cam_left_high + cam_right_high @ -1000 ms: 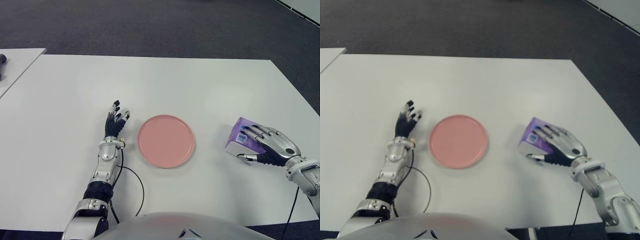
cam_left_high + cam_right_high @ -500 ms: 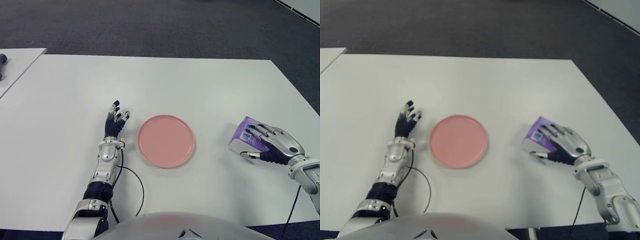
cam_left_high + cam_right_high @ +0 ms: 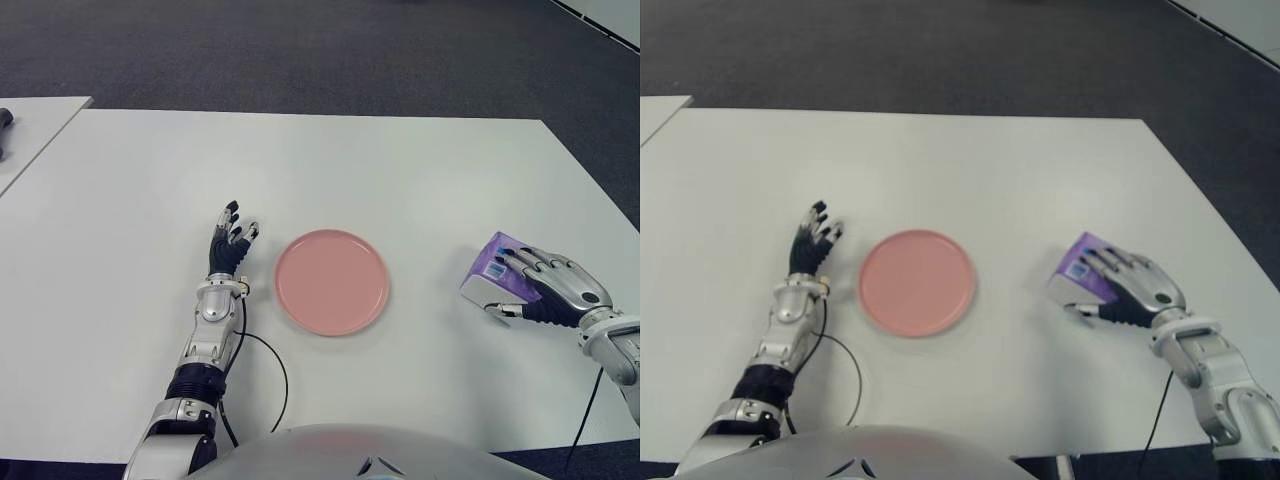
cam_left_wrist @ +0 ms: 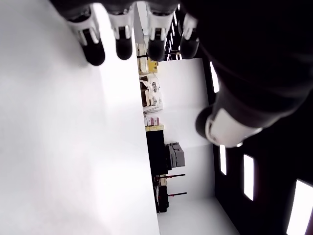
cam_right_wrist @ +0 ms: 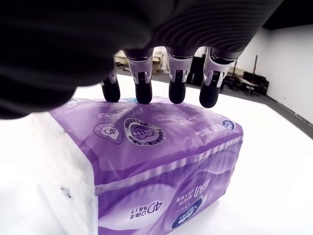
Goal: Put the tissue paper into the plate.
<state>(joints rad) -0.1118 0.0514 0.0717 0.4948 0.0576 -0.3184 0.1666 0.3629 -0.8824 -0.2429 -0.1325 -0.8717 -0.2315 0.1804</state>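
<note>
The tissue pack [image 3: 492, 272] lies on the white table [image 3: 400, 170] well to the right of the pink plate [image 3: 331, 281], at about 3 o'clock from it, and nothing lies on the plate. The right hand [image 3: 548, 288] is over the pack from its right side. In the right wrist view its fingers [image 5: 177, 88] reach across the purple top face with the tips hanging just above it, and the thumb shows low at the pack's near side in the eye views. Whether the pack is firmly held cannot be told; the fingers look draped, not clenched.

The left hand [image 3: 230, 247] shows just beside the plate at its 9 o'clock, fingers extended, holding nothing.

Judgement: the right hand is plainly the nearer one. The pack's long axis appears to run toward roughly 1 o'clock, crosswise to the fingers. The carry to the plate would run toward 9 o'clock from the pack.
</note>
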